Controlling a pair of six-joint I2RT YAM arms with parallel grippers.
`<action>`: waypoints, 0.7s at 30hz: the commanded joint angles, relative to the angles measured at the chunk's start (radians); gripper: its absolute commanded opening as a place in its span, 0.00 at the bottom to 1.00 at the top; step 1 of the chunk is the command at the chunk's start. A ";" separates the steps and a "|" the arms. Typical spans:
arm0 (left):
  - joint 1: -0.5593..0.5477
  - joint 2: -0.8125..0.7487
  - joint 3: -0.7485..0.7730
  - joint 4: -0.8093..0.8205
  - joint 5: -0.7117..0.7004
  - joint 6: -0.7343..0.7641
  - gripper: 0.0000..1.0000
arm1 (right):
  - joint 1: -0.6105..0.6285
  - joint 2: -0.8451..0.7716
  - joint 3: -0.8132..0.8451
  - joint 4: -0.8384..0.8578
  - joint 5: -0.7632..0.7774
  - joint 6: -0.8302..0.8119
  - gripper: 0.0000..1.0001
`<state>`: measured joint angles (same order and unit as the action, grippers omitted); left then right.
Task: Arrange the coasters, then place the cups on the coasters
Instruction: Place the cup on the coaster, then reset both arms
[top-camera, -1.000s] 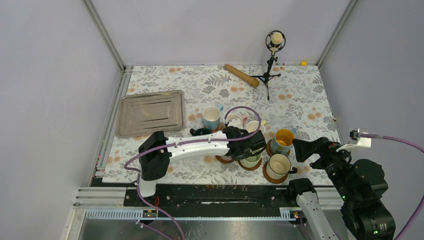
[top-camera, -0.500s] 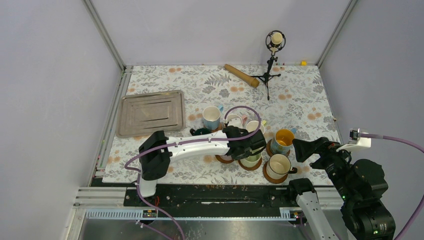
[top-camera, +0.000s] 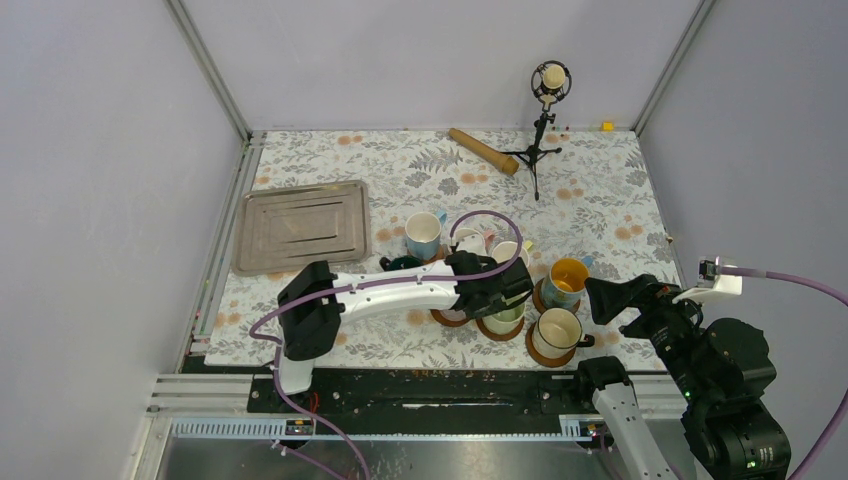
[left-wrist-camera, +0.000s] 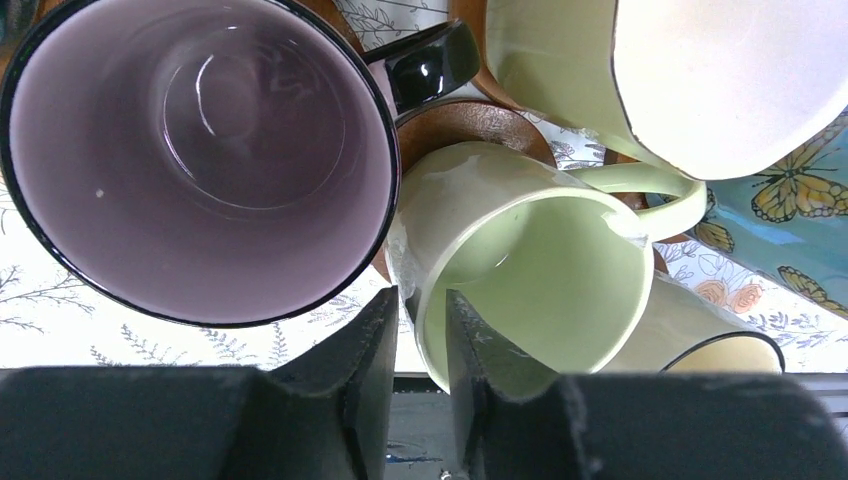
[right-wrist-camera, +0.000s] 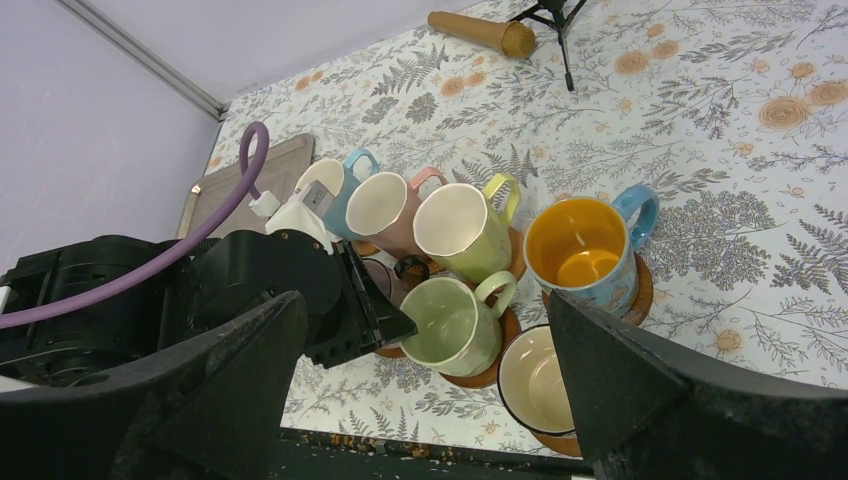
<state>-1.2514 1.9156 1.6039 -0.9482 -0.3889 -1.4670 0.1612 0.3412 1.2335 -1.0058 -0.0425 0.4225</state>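
We've got plain pale lilac walls (top-camera: 100, 150) on three sides, aluminium corner posts (top-camera: 208, 68), and a worktop (top-camera: 620, 190) in leafy floral print, evenly lit.

Mugs (right-wrist-camera: 455, 325) clustered on brown coasters (right-wrist-camera: 641, 291)

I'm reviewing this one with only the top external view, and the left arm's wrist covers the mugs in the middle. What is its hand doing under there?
Observer: The left hand straddles the wall of a light green ceramic mug, one finger inside and one outside. I cannot tell whether they press it.
Operator: Is anything else hidden beneath that wrist?
Observer: A mauve ceramic mug with a black rim stands upright and empty right beside the green one, on the outer finger's side.
Operator: And the right arm, is it carrying anything?
Observer: No. Its own wrist camera shows the right hand wide open with nothing between the fingers.
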 joint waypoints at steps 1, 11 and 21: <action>0.003 -0.046 0.043 0.015 -0.014 -0.014 0.28 | 0.004 0.010 0.022 0.015 0.010 -0.016 0.99; -0.017 -0.106 0.063 -0.011 0.017 0.025 0.54 | 0.004 0.010 -0.016 0.034 0.001 -0.004 0.99; -0.027 -0.306 0.070 -0.014 -0.180 0.155 0.62 | 0.005 0.047 -0.112 0.062 -0.027 -0.012 0.99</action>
<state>-1.2842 1.7267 1.6363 -0.9779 -0.4179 -1.4063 0.1612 0.3500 1.1538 -0.9886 -0.0467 0.4271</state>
